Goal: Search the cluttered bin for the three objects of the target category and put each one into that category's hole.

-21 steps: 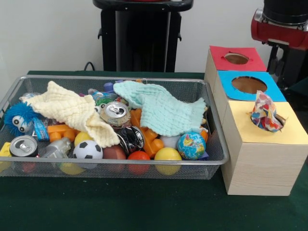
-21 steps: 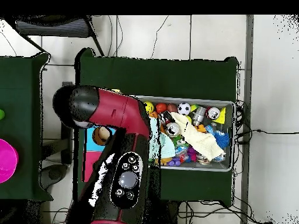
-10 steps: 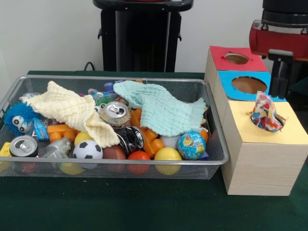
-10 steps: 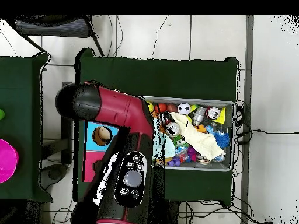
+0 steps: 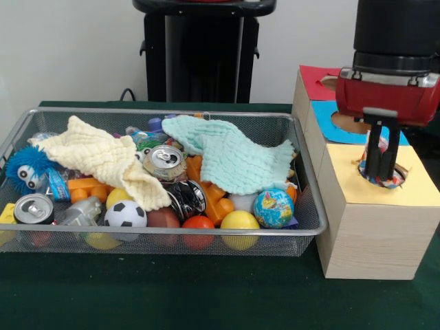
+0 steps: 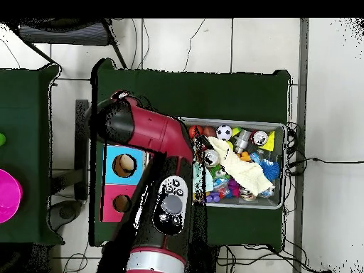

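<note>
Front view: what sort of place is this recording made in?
Most likely a robotics lab sorting bench, not a home: a green-clothed table holds a wire mesh bin crammed with toys, cans and cloths, beside a wooden box with colour-coded holes, and a red robot arm works above it.

Three cans (image 5: 165,162) show — two cloths (image 5: 230,157) in the bin, perhaps seven balls (image 5: 273,208).

No readable text, labels or numbers anywhere.
</note>
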Controlling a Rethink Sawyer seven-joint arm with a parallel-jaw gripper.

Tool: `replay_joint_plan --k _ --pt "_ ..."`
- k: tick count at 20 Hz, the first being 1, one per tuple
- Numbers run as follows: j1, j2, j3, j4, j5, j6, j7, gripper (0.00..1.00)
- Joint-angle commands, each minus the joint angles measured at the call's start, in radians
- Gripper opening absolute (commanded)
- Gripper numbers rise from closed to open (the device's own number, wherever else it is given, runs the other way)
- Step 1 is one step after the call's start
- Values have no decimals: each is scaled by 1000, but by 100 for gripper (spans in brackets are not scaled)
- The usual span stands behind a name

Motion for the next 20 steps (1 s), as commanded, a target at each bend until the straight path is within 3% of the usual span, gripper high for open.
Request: replay_joint_plan --k 1,11,20 --pt "-27 78 102 44 -19 74 113 0" --pt "-19 83 112 83 -1 152 139 0" --pt "-55 90 142 52 -8 168 93 0"
